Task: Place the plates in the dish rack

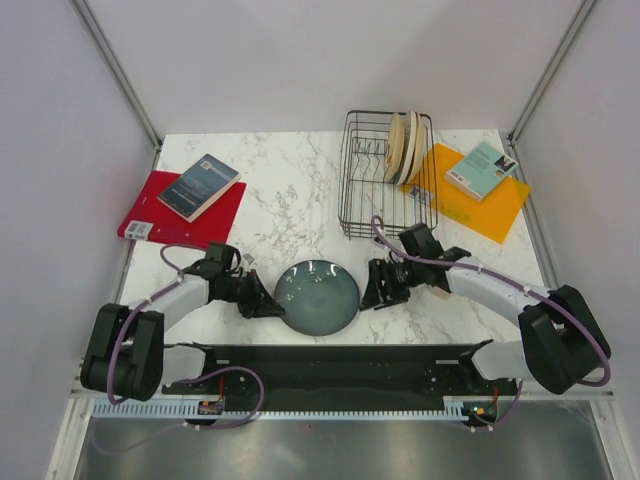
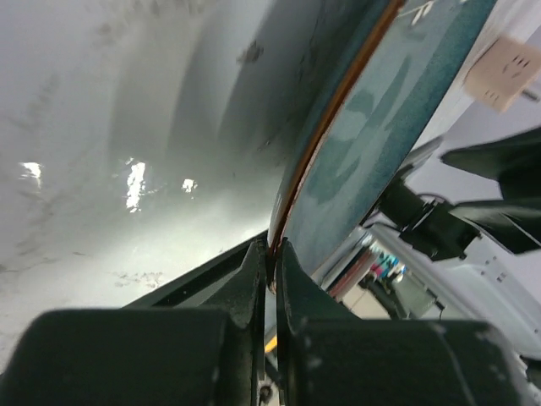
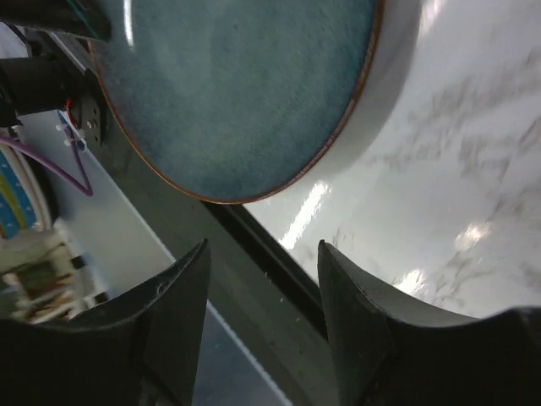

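Left fingers (image 2: 243,292) pinch teal plate (image 2: 380,152) rim; book (image 1: 200,186) lettering illegible.

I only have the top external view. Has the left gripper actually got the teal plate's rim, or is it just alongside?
Observer: The left wrist view shows the left gripper shut on the teal plate, with the rim pinched in its grip.
Operator: And the right one? From above it looks close to the plate.
Observer: In the right wrist view the right gripper is open. The rim sits ahead of it, not inside it.
Operator: Is the plate lying flat?
Observer: That view shows a broad shadow on the marble table beside the rim, so that edge looks raised. I can't be sure.
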Action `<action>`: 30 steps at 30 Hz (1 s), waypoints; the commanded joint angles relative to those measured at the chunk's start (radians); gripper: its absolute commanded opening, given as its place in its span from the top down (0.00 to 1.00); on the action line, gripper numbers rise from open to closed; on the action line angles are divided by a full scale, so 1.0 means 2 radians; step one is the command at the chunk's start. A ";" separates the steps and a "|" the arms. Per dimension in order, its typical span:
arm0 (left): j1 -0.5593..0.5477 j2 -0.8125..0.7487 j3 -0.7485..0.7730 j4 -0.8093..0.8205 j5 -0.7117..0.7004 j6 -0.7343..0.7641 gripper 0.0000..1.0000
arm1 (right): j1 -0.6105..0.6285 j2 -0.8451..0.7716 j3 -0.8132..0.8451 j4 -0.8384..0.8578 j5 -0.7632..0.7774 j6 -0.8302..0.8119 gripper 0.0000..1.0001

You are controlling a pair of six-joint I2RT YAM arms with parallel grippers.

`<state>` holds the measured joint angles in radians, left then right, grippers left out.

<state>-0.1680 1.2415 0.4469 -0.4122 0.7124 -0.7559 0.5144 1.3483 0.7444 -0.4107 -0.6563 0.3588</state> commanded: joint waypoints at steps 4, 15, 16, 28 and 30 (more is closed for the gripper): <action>-0.046 0.046 -0.009 -0.023 0.019 0.019 0.98 | -0.018 -0.024 -0.126 0.223 -0.050 0.212 0.41; -0.046 0.096 0.000 0.013 -0.001 0.041 0.98 | -0.026 0.090 -0.174 0.403 -0.005 0.319 0.39; -0.046 0.099 0.004 0.018 0.003 0.044 0.98 | -0.023 0.110 -0.166 0.405 -0.009 0.318 0.39; -0.048 0.134 0.023 0.031 0.040 0.043 0.98 | 0.036 0.160 -0.135 0.485 0.006 0.345 0.53; -0.049 0.133 0.024 0.033 0.039 0.042 0.98 | 0.035 0.152 -0.131 0.458 0.006 0.328 0.64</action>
<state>-0.2539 1.4921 0.4770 -0.3611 0.8082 -0.6731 0.5571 1.6543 0.4332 0.5011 -0.6758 1.0374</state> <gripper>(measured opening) 0.045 0.444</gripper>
